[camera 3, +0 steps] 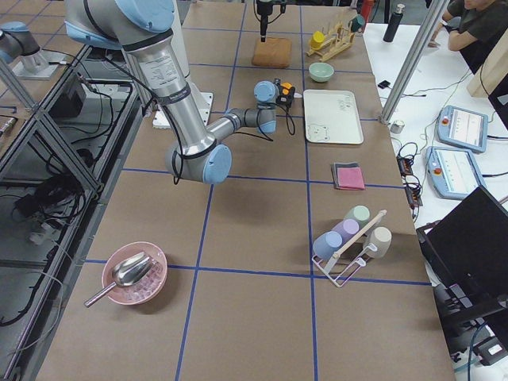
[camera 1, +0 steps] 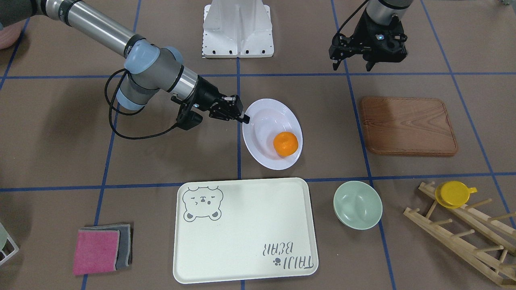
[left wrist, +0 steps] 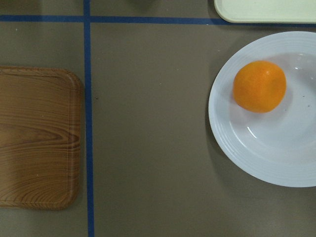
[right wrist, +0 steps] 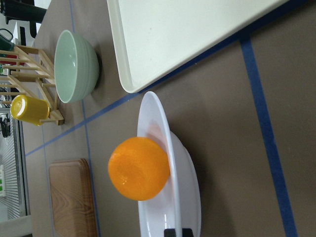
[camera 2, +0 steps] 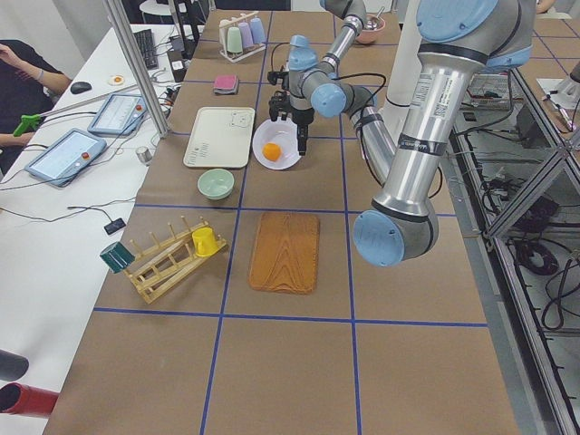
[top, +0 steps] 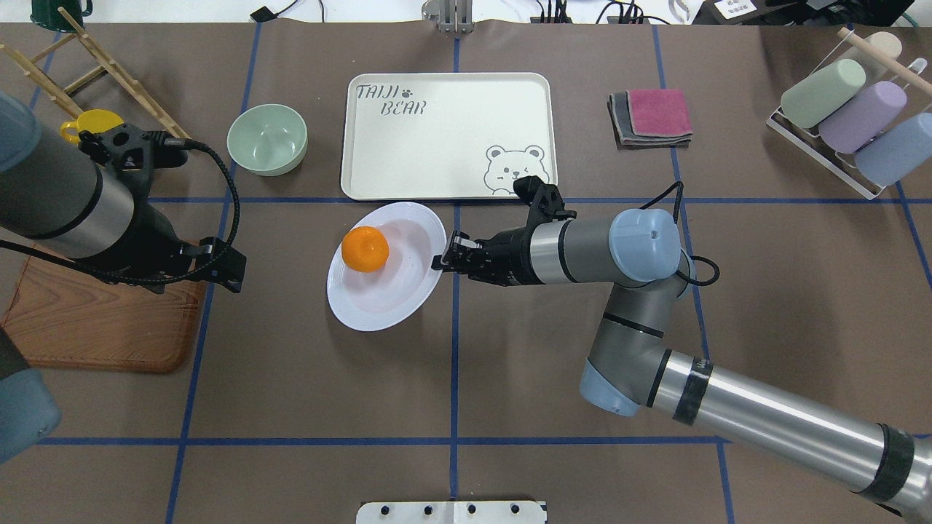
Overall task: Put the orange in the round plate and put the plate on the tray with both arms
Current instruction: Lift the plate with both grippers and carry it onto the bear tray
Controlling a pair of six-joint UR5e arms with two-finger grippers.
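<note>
The right gripper (camera 1: 245, 118) pinches the round plate (camera 1: 264, 121) by its rim alone, so any tilt could roll the orange (camera 1: 286, 143) out.

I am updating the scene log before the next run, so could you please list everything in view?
orange: one, bright orange, in the round plate
round plate: one, white, beside the tray
tray: one, cream, bear print, bare
bowl: one, mint green, beside the tray
wooden board: one, brown, at the robot's left
yellow cup: one, yellow, on the wooden rack
cloths: two, pink and grey, stacked
tumblers: four, pastel, in a wire rack
pink bowl: one, pink, holding a metal scoop
tablets: two, grey, on the side bench
right hand: one, black, gripping the plate's rim
left hand: one, black, hovers near the board
</note>
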